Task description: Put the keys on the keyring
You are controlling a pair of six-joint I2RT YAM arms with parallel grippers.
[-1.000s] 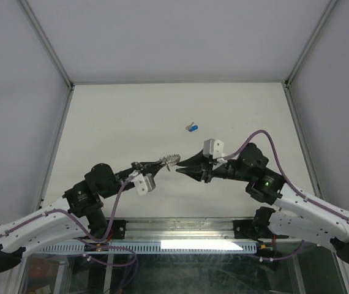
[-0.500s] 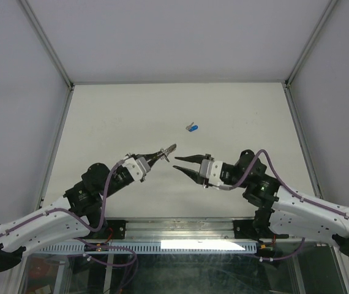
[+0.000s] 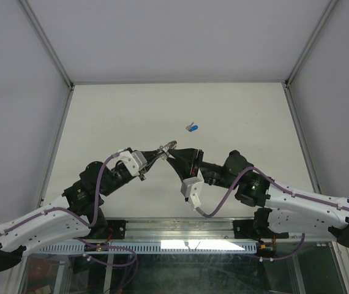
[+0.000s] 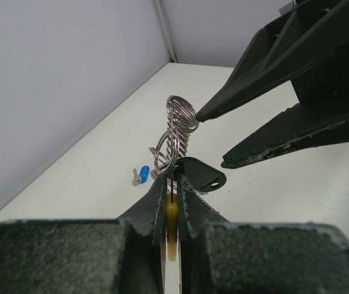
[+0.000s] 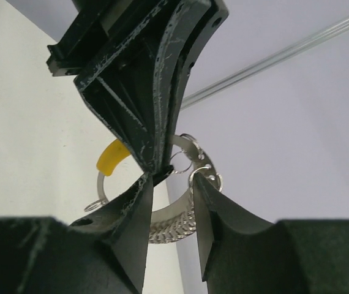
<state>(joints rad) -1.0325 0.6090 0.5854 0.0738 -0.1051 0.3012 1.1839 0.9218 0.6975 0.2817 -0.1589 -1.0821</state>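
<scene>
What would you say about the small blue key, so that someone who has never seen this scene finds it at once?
Look at the white table, in its far half, near the middle line. There the blue-headed key lies alone on the surface. Its bright blue head sets it apart from the silvery keyring with a yellow segment, which the left gripper holds above the table.

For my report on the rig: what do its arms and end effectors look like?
The left arm and right arm have white shells, black joints and a looping purple cable. The left end effector and right end effector carry black, tapered, scuffed fingers. A green light glows on the right arm.
</scene>
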